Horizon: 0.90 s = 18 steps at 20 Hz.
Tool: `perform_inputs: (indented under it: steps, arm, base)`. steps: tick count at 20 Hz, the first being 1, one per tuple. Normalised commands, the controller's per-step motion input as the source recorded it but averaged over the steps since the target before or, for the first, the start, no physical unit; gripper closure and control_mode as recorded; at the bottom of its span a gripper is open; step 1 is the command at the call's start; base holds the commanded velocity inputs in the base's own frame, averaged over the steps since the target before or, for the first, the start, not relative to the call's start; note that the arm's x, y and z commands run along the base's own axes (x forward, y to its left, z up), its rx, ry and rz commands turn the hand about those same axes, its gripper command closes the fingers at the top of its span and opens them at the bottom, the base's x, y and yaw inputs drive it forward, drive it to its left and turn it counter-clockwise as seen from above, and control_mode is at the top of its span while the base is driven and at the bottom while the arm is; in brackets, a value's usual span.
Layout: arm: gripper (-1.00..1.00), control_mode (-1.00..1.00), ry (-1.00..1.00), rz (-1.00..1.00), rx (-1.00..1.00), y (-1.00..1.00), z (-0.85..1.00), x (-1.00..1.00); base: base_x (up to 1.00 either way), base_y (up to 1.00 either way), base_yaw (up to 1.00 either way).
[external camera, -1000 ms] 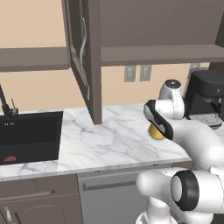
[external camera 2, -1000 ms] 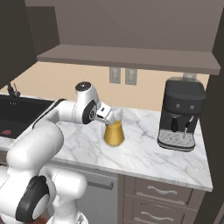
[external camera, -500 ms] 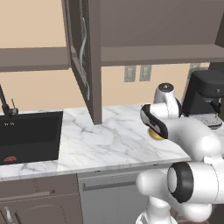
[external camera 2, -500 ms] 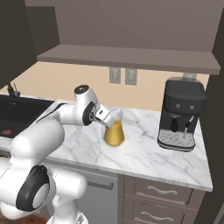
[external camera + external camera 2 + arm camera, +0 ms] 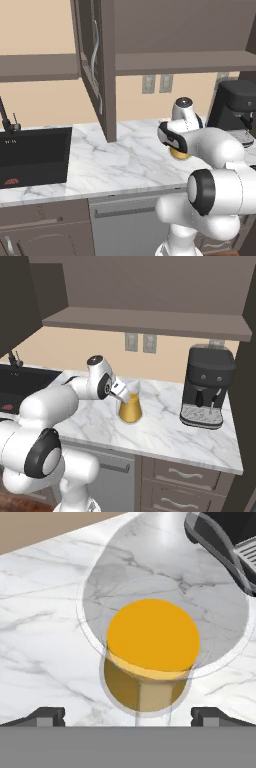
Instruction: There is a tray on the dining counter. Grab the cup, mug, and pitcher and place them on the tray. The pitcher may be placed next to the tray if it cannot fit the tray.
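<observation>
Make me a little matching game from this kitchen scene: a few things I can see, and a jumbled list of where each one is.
Things:
1. pitcher
2. coffee machine
3. sink
4. wall sockets

Places:
A. sunk into the worktop at its far left end
B. on the beige wall, under the shelf
C. on the marble in the middle, right in front of the gripper
D. at the right end of the worktop

Pairs: 1-C, 2-D, 3-A, 4-B

Amber pitcher (image 5: 130, 408) — upright on marble worktop (image 5: 165, 431)
</observation>
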Motion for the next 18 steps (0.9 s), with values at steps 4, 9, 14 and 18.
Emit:
perform_inputs:
  steps: [4, 9, 14, 18]
  arm:
    - [-1.0, -1.0, 0.0, 0.0, 0.02, -0.11, -0.2, 0.15]
    - [-1.0, -1.0, 0.0, 0.0, 0.03, -0.13, -0.14, 0.12]
    - [-1.0, -1.0, 0.0, 0.0, 0.02, -0.08, -0.13, 0.14]
    - [-1.0, -1.0, 0.01, 0.0, 0.01, -0.03, -0.09, 0.03]
  base:
    - [0.0, 0.0, 0.0]
    - [0.0, 0.0, 0.0]
    - [0.0, 0.0, 0.0]
    - [0.0, 0.0, 0.0]
